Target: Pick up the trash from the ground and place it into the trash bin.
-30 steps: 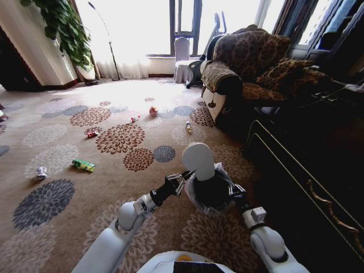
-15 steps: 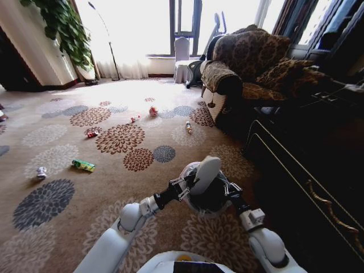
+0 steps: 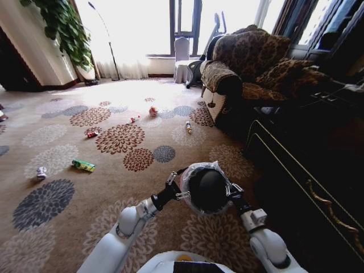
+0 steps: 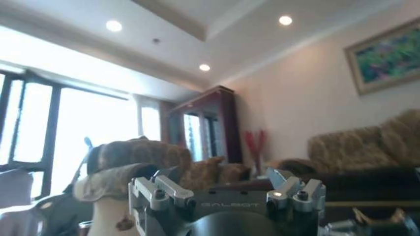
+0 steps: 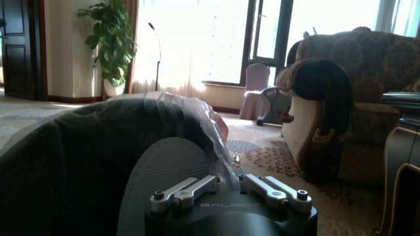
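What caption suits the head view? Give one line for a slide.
Both tools, left and right, flank the lined trash bin; green packet and silver can litter the carpet.

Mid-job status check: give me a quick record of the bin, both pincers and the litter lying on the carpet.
trash bin: lined, mouth tipped toward the head camera, between both pincers
left pincer: open, at the bin's left rim
right pincer: shut on the bin's rim and liner
litter on carpet: green packet, silver can, red-capped bottle, red-white wad
bin contents: cannot tell
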### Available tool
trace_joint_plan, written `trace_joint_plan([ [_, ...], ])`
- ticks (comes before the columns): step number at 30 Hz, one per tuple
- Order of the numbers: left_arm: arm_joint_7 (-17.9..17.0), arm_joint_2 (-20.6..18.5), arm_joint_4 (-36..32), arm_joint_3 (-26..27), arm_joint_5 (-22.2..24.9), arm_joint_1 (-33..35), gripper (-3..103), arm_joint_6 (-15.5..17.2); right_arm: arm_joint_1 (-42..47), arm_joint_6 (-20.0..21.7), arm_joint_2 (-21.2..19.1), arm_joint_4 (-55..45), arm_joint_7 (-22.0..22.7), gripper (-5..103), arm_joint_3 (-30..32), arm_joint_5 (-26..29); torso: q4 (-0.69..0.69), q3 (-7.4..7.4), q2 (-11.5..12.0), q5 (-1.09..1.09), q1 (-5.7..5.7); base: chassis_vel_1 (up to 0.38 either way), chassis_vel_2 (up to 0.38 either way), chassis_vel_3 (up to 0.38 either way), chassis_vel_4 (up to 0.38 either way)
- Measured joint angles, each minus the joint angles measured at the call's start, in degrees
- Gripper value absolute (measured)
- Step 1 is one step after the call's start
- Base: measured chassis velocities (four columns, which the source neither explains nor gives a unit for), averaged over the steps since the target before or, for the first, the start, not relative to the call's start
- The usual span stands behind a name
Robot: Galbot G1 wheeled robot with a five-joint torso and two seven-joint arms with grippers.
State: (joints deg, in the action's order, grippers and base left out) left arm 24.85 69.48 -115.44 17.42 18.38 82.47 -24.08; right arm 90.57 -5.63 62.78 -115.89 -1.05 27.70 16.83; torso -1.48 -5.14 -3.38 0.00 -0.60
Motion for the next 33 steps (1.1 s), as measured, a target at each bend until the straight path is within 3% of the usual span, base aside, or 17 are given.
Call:
trace_joint_plan([
  [2, -4.0, 1.7, -1.2, 1.4, 2.7, 2.5, 96, 0.5, 0.0, -0.2, -0.1, 0.3, 0.0, 0, 0.6, 0.3, 0.01, 0.0, 0.0, -0.02, 0.0, 0.0, 0.0, 0.0, 0.0],
  [3, -8.4, 2.8, -1.9, 2.4, 4.0, 3.8, 98, 1.3, -0.1, -0.2, -0.1, 0.3, 0.0, 0, 0.9, 0.6, 0.01, 0.0, 0.0, 0.0, 0.0, 0.0, 0.0, 0.0, 0.0],
  [4, -16.3, 4.7, -2.7, 4.1, 5.5, 5.4, 100, 3.3, -0.1, -0.5, 0.0, 0.3, 0.0, 0, 1.3, 0.8, 0.01, 0.0, 0.0, 0.02, 0.0, 0.0, 0.0, 0.0, 0.0],
  [5, -20.7, 5.7, -2.8, 5.2, 6.1, 6.0, 100, 4.6, 0.0, -0.6, 0.1, 0.2, 0.0, 0, 1.5, 0.9, 0.0, 0.0, 0.0, 0.0, 0.0, 0.0, 0.0, 0.0, 0.0],
  [6, -20.7, 5.7, -2.8, 5.2, 6.1, 6.0, 100, 4.6, 0.0, -0.6, 0.1, 0.2, 0.0, 0, 1.5, 0.9, 0.0, 0.0, 0.0, 0.0, 0.0, 0.0, 0.0, 0.0, 0.0],
  [9, -37.4, 8.2, -2.0, 9.4, 9.3, 6.1, 100, 11.1, 0.2, -1.0, 0.2, 0.0, 0.0, 0, 1.6, 1.0, 0.0, 0.0, 0.0, 0.0, 0.0, 0.01, 0.01, -0.017, -0.008],
  [11, -45.0, 8.6, -1.0, 11.9, 13.3, 5.3, 100, 15.1, 0.3, -1.1, 0.2, -0.1, 0.0, 0, 1.6, 1.0, 0.01, 0.0, 0.0, -0.01, 0.0, 0.047, 0.038, -0.054, -0.033],
  [12, -45.0, 8.6, -1.0, 11.9, 13.3, 5.3, 100, 15.1, 0.3, -1.1, 0.2, -0.1, 0.0, 0, 1.6, 1.0, 0.01, 0.0, 0.0, -0.01, 0.0, 0.047, 0.038, -0.056, -0.043],
  [14, -48.9, 8.4, 0.4, 14.6, 18.1, 4.5, 100, 17.9, 0.3, -1.3, 0.2, -0.2, 0.0, 0, 1.6, 0.9, 0.01, 0.0, 0.0, -0.01, 0.0, 0.063, 0.061, -0.07, -0.064],
  [18, -50.3, 7.3, 4.2, 19.3, 23.3, 3.2, 100, 19.8, 1.0, -1.9, 0.4, -0.5, 0.0, 0, 1.9, 0.9, 0.0, 0.0, 0.0, -0.01, -0.01, 0.122, 0.11, -0.116, -0.144],
  [22, -50.3, 6.8, 5.9, 20.6, 24.2, 2.4, 96, 21.2, 1.6, -2.2, 0.6, -0.9, 0.0, 0, 2.6, 1.0, 0.01, -0.01, 0.0, 0.0, -0.01, 0.229, 0.201, -0.24, -0.223],
  [25, -50.4, 6.7, 6.6, 20.6, 24.5, 2.0, 100, 22.0, 1.8, -2.4, 0.7, -1.1, 0.0, 0, 2.8, 1.1, -0.01, -0.01, 0.0, -0.07, -0.01, 0.282, 0.244, -0.255, -0.246],
  [33, -48.7, 6.3, 9.4, 20.1, 24.3, 0.7, 100, 23.2, 2.9, -3.9, 2.0, -1.4, 0.0, 0, 3.0, 1.9, 0.01, -0.01, 0.0, 0.01, -0.01, 0.275, 0.282, -0.27, -0.278],
])
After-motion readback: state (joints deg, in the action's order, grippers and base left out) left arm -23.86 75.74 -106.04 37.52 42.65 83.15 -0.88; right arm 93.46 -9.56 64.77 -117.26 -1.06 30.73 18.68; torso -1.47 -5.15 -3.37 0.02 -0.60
